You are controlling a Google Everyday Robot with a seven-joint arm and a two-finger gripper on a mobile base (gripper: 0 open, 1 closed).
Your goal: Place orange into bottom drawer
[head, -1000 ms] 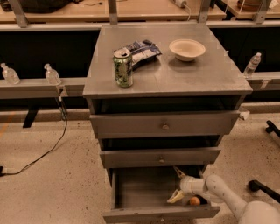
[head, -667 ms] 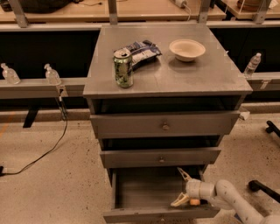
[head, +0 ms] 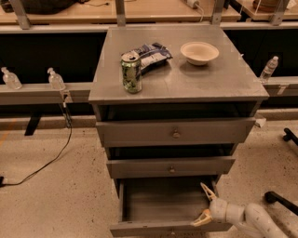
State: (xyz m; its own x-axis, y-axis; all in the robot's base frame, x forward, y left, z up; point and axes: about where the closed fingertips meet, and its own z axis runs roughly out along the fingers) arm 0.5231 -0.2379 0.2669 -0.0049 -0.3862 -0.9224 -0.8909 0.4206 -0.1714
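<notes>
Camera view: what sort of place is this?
Probably a lab or office test area: a grey metal three-drawer cabinet on speckled hard floor, wooden workbenches behind, a loose black cable. The robot's gripper sits open at the right side of the pulled-out bottom drawer.

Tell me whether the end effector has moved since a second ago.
Yes. The end effector, fingers open, has shifted slightly right and toward the front panel of the bottom drawer, away from the drawer's back wall.

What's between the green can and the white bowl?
A blue snack bag, seen in the camera view. The gripper sits at the open bottom drawer, right side.
</notes>
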